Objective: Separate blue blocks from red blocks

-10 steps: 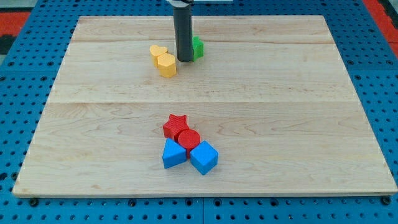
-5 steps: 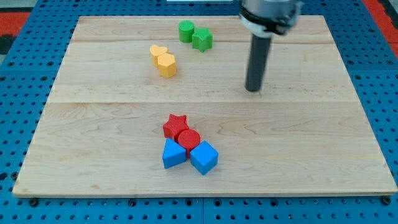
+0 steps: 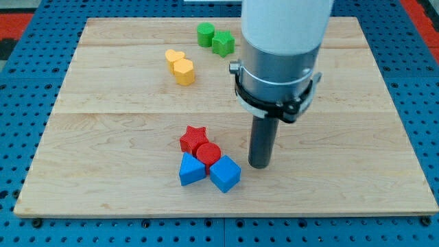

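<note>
Red and blue sit packed together in one tight cluster on the lower middle of the wooden counter [image 3: 103, 137]. At the top of the cluster is the red star [image 3: 193, 137], ribbed on its sides, and touching it at the view's lower right is the red cylinder [image 3: 208, 153], a low round disc. Below them lie the two blue pieces: the blue wedge-shaped block [image 3: 191, 169] on the view's left, its top edge against the red cylinder, and the blue cube [image 3: 225, 173] on the view's right, turned so one corner points toward the view's bottom. The two blue blocks do not quite touch each other, but both touch the red cylinder above them.

Just to the view's right of the blue cube stands my tip [image 3: 258, 165], close to the cube but apart from it, with a slim strip of bare wood between. This rig has no fingers, only the dark rod under a wide grey collar.

Well apart, toward the view's top, are the yellow heart [image 3: 174, 57] touching the yellow hexagon [image 3: 184, 71], and the green cylinder [image 3: 205, 34] just beside the green star [image 3: 222, 44].
</note>
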